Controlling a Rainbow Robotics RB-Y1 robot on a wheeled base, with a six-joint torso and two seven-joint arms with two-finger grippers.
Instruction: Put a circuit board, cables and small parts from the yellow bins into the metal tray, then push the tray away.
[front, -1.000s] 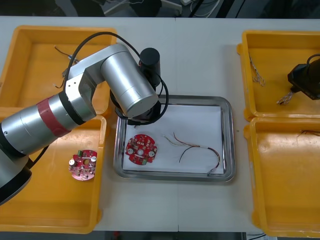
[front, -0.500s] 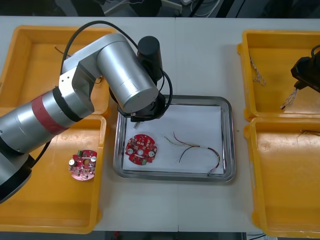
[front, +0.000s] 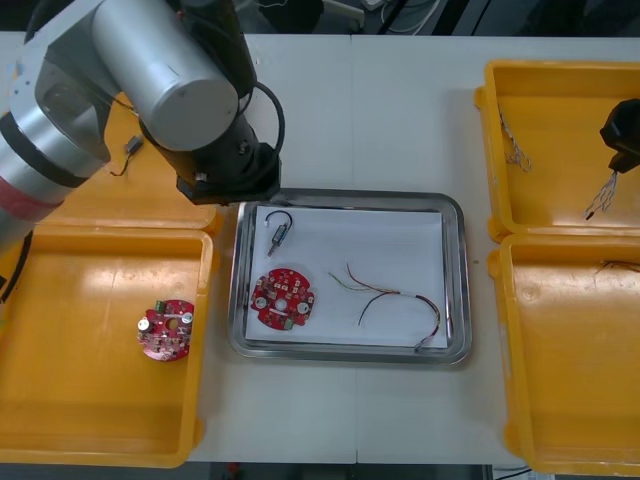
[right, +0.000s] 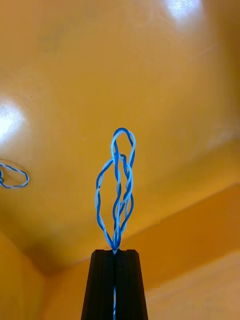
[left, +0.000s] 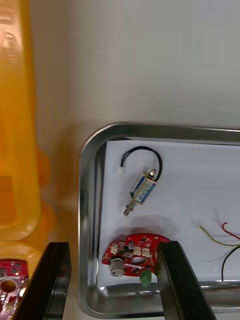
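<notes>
Left of the tray (front: 455, 215), the near bin (front: 100, 420) has one spare board (front: 166, 329) on its floor. The left fingers (left: 59, 280) hang over the tray's far left corner, spread wide and holding nothing. I think their work here is done, because a small part (front: 278, 235) with a black lead lies free in that corner. Nearer in the tray lies the board (front: 283, 298), and right of it a thin cable (front: 400, 300) of red, yellow and black strands that reaches toward the near right corner. These three lie apart on the white inside. The big left arm (front: 150, 70) is over the bench (front: 400, 110) left of the tray, so it does not block the way from the right.

Well right of the tray, over the far bin (front: 560, 100), the right fingers (right: 115, 251) are pressed together on a blue and white cable (right: 117, 195). It hangs as loose loops, lifted off the bin floor; it seems held partway along so that the rest can drop easily. Another such cable (front: 515, 150) lies in that bin, on the side toward the tray. On the way the loops must pass over the bin wall and the tray rim. The tray's far right part is free.
</notes>
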